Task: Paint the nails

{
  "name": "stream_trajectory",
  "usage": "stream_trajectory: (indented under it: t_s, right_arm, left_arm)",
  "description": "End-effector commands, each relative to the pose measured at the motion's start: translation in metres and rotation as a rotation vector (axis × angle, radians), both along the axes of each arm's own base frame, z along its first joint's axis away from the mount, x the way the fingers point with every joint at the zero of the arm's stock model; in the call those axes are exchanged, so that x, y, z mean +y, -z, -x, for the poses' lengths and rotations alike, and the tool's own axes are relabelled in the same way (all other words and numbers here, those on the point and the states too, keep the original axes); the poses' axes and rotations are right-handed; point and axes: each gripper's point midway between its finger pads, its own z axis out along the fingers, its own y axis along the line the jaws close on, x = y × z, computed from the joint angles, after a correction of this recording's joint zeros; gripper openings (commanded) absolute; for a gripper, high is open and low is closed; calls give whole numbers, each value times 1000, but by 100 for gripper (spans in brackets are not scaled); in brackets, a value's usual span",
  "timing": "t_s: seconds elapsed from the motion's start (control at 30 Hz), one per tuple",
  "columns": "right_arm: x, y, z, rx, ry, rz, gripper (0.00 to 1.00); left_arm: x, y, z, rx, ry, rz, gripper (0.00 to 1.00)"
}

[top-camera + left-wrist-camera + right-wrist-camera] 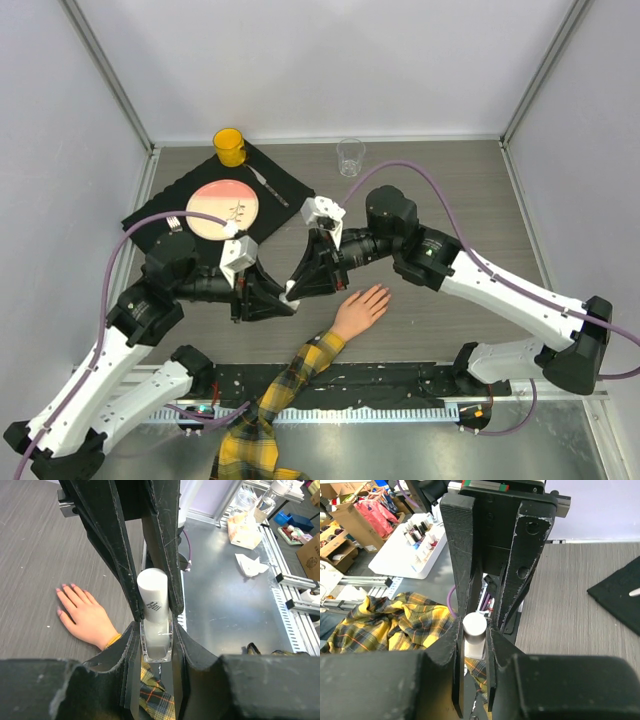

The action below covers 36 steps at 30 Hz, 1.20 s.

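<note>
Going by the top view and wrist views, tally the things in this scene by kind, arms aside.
Cups: 2 (yellow cup, clear cup)
Plate: 1
Mat: 1
Cutlery: 2 (fork, knife)
Bottles: many (one held, the rest in the white tray)
Hand: 1
Total: well over 10

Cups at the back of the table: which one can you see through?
The clear glass on the right side of the top view. The other is a solid yellow cup at the black mat's corner.
</note>
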Motion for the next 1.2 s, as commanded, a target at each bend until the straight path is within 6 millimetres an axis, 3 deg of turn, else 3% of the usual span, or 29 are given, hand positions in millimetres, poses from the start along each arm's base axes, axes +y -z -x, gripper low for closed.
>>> stream_trajectory:
  t_s: [0.0, 0.03, 0.13, 0.17, 0.27, 0.4, 0.53, 0.7, 0.87, 1.0, 1.17]
  right_arm:
    - [-3, -5, 9, 2, -16, -27, 1]
    - [-3, -5, 5, 1, 10, -27, 1]
    - [-3, -8, -6, 3, 97, -28, 16]
    - [-4, -8, -8, 15, 115, -25, 33]
    - [-3, -12, -25, 30, 234, -17, 53]
    - [-13, -24, -63, 102, 513, -7, 63]
    - [-17, -40, -87, 243, 698, -43, 66]
    - [-9, -49, -88, 235, 762, -57, 66]
    - [12, -53, -88, 191, 774, -40, 65]
    - [27, -53, -83, 178, 756, -25, 59]
    - [30, -51, -91, 158, 797, -19, 51]
  left_arm:
    - [-4, -30, -14, -162, -46, 81, 0]
    - [-3, -28, -19, -165, -71, 71, 0]
    - [0, -20, -38, -182, -175, 30, 0]
    - [2, -19, -41, -187, -194, 22, 0]
    - [7, -16, -53, -207, -273, -5, 0]
    - [22, -16, -76, -243, -445, -25, 0]
    - [38, -18, -95, -270, -595, -27, 0]
    - [41, -20, -97, -259, -624, -15, 0]
    - [39, -21, -97, -236, -625, -3, 0]
    - [38, -23, -96, -211, -627, 20, 0]
    - [37, -25, -94, -199, -627, 40, 0]
